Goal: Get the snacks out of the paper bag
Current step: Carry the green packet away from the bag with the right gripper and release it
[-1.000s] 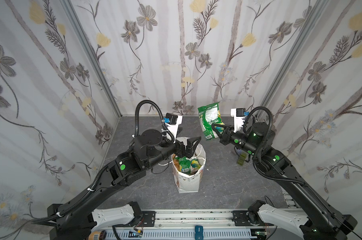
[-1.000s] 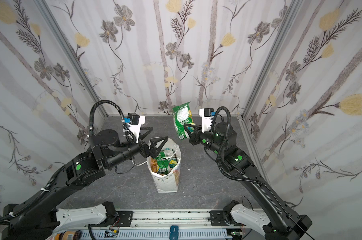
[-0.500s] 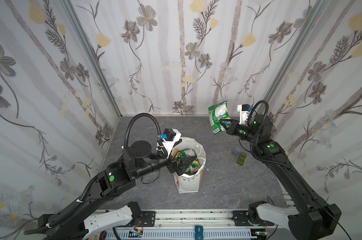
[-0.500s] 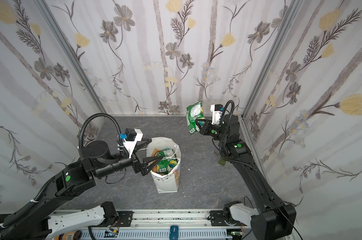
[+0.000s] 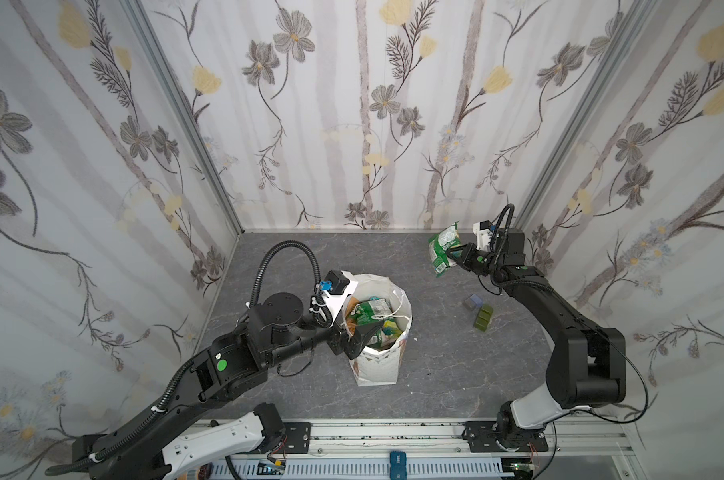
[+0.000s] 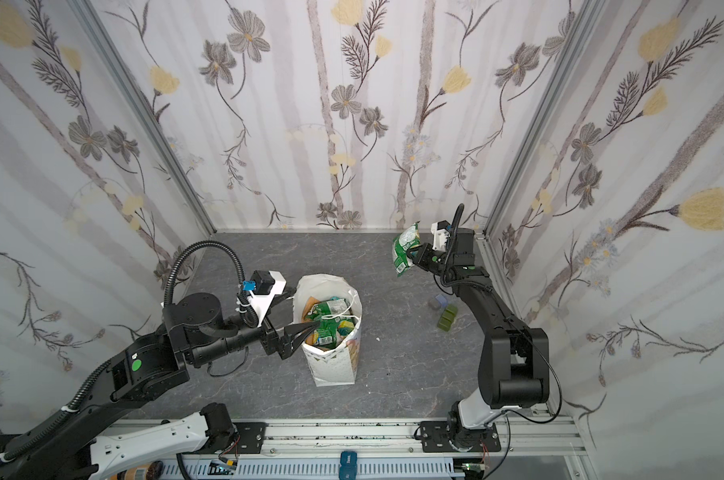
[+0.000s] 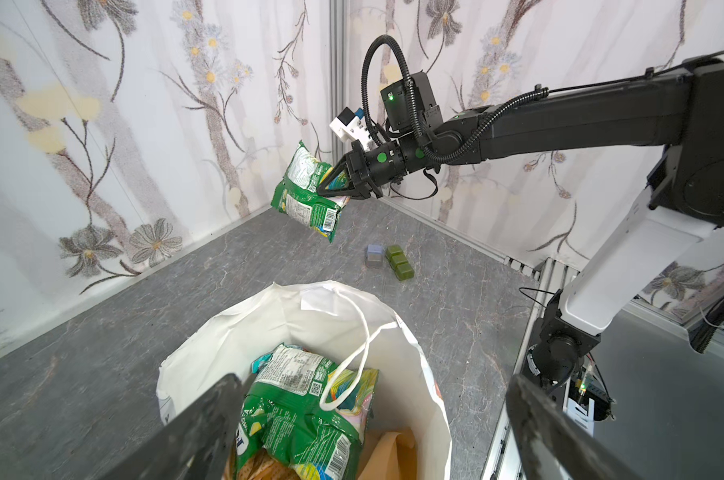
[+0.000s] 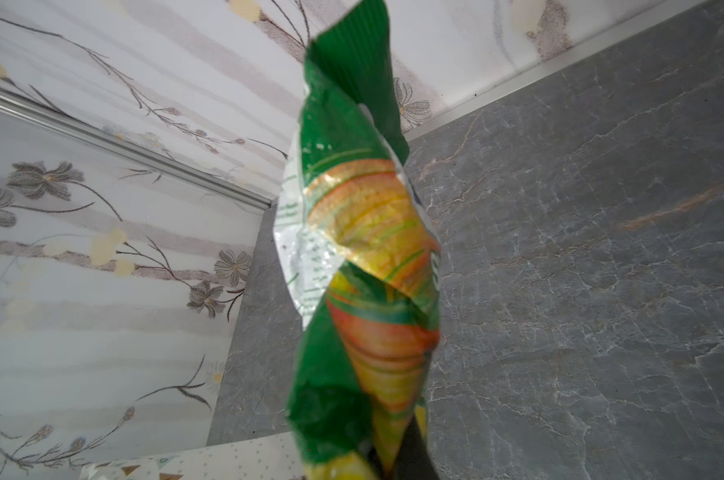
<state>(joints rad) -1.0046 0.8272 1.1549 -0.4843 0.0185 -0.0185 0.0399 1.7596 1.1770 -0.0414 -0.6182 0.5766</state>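
Removal of one green packet (image 5: pixel 443 249): the right gripper (image 5: pixel 455 254), clenched on the packet's edge, holds it aloft near the far right corner, well apart from the paper bag (image 5: pixel 376 368), having swung it outward from just beside the bag mouth a second ago; the left gripper (image 6: pixel 298 313), jaws spread wide, has dropped to the near rim over the remaining snacks (image 5: pixel 370 313), so set-down on the table (image 5: pixel 435 357) and a second pick appear imminent

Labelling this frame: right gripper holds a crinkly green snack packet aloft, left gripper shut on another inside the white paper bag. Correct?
No: the left gripper is open, gripping nothing, at the white paper bag; left wrist view shows it.
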